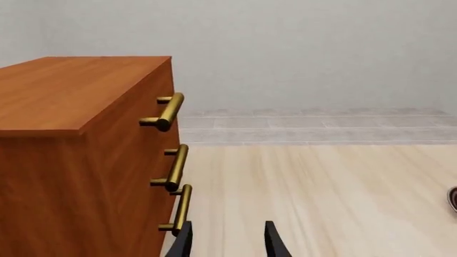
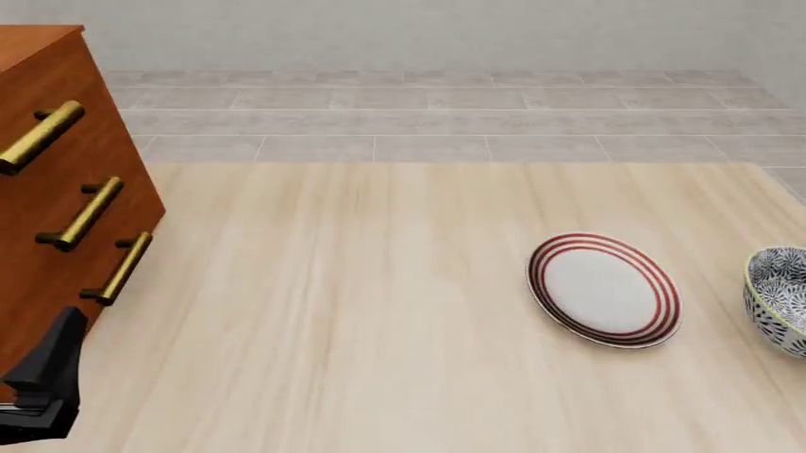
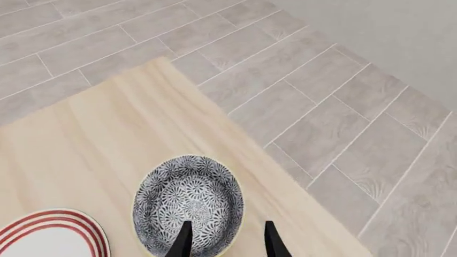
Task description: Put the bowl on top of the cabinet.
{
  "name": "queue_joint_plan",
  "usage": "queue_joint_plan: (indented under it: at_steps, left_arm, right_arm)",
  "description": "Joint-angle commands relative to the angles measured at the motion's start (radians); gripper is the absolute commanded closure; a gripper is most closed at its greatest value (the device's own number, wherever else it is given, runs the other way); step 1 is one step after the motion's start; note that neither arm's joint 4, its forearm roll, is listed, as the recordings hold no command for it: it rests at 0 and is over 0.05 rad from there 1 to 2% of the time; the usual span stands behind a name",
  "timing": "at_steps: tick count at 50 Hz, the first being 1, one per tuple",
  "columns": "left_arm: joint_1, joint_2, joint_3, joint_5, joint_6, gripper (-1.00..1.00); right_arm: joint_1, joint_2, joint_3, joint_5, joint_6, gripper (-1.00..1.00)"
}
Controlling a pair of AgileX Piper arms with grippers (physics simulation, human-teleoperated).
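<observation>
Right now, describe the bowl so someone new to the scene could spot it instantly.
Start from the pale wooden table and go to its right edge in the front view. There, just right of the flat plate, sits the bowl, partly cut off by the frame. Unlike the plain white, red-ringed plate, it is deep and covered in a dense dark floral pattern.

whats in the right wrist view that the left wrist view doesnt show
Only the right wrist view shows the whole bowl from above, more than a sliver of the red-ringed plate beside it, the table's corner and the right gripper, open above the bowl. Only the left wrist view shows the cabinet, its three handles and the left gripper, open. Both show the wooden table and tiled floor.
</observation>
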Motion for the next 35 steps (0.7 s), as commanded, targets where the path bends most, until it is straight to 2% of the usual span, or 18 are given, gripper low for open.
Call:
queue_joint_plan:
  at_steps: [1, 10, 18, 35]
  left_arm:
    - [-0.002, 0.000, 0.001, 0.002, 0.001, -1.00]
    - [-0.002, -0.001, 0.001, 0.002, -0.001, -1.00]
    - [-0.002, 0.000, 0.001, 0.002, -0.001, -1.00]
    - [-0.002, 0.001, 0.000, 0.002, -0.001, -1.00]
  right_arm:
    - [-0.014, 0.095, -0.009, -0.056, 0.007, -1.00]
    - [-0.019, 0.175, -0.012, -0.107, 0.041, -1.00]
    - [-0.016, 0.218, -0.016, -0.135, 0.036, -1.00]
    - [-0.073, 0.322, -0.024, -0.197, 0.014, -1.00]
